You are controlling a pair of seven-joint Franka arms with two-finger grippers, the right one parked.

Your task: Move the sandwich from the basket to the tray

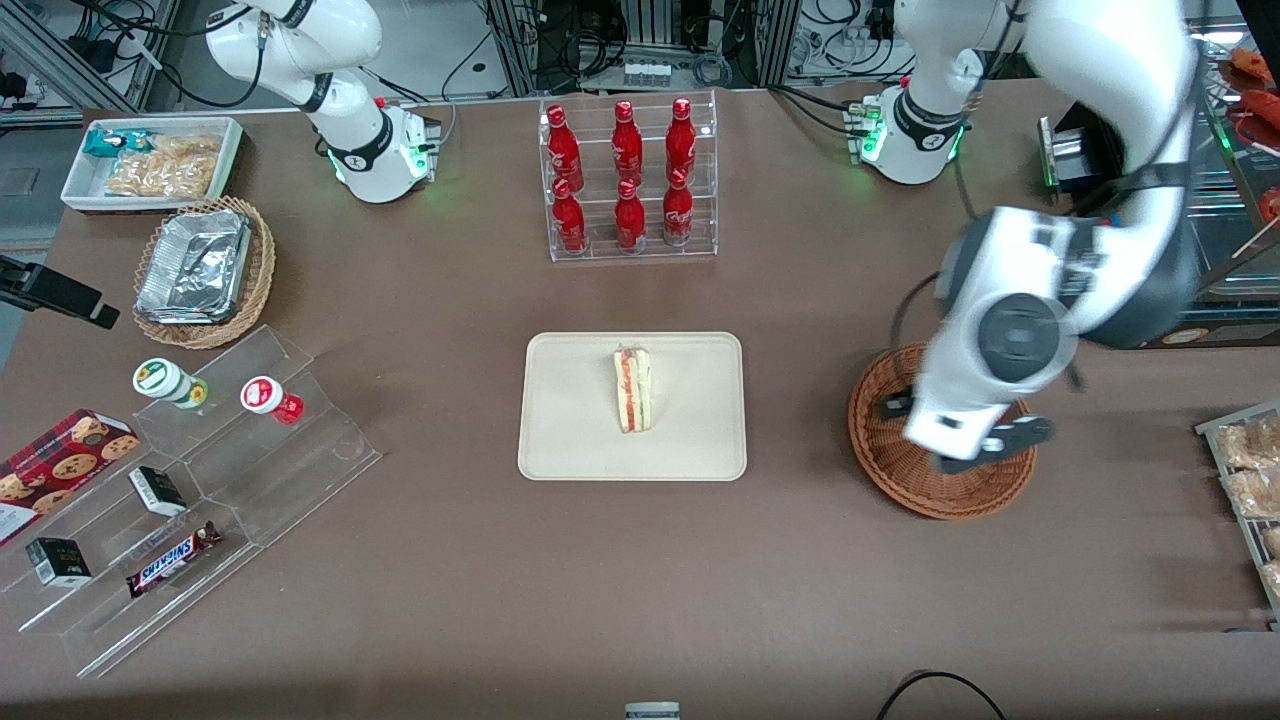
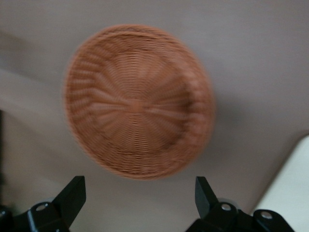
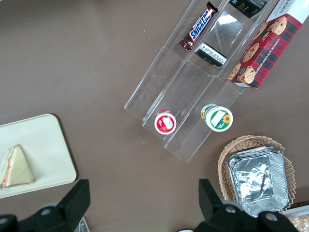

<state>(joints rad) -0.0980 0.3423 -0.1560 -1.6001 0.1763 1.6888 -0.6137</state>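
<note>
The left arm [image 1: 1060, 300] was built of glossy white shells with grey joint caps; green lights glowed at its base, and the gripper [image 2: 140, 203] carried black fingers.

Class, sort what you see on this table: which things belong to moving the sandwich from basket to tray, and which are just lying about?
Belong to the job:
sandwich, lying on the tray
basket, nothing in it
gripper, open, above the basket

Just lying about:
red bottles in a clear rack
Snickers bar
cookie box
foil trays
</note>
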